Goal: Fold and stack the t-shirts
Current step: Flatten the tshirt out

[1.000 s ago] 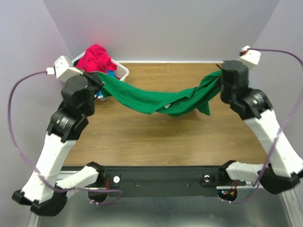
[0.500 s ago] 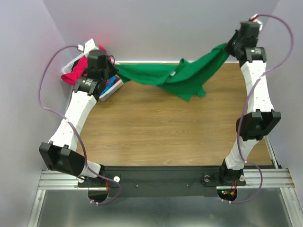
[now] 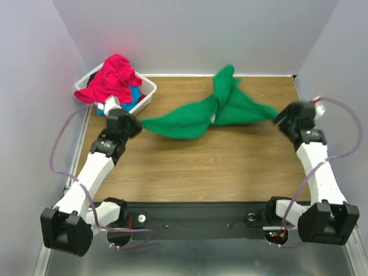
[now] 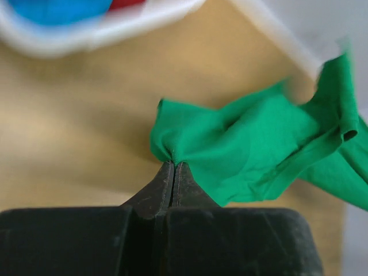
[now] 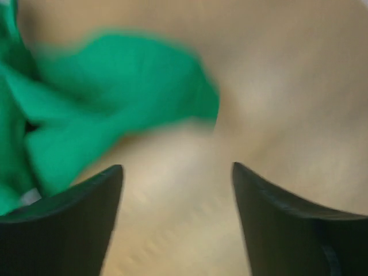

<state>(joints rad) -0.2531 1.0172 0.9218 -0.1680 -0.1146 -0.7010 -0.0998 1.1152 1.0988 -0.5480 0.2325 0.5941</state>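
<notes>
Though free of wide right jaws, green t-shirt [image 3: 185, 119] crosswise, tip in tight left jaws

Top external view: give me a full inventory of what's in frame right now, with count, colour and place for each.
bright green cloth t-shirt: one, green, rumpled across the table's far middle
pinkish-red cloth t-shirt: one, pinkish-red, heaped on top in the basket
blue cloth t-shirt: one, blue, under the red one
white slotted plastic basket: one, white, far-left table corner
brown wooden table: one, brown, under everything
left end effector: one, black, shut on the green shirt's left end
right end effector: one, black, open, beside the shirt's right end
</notes>
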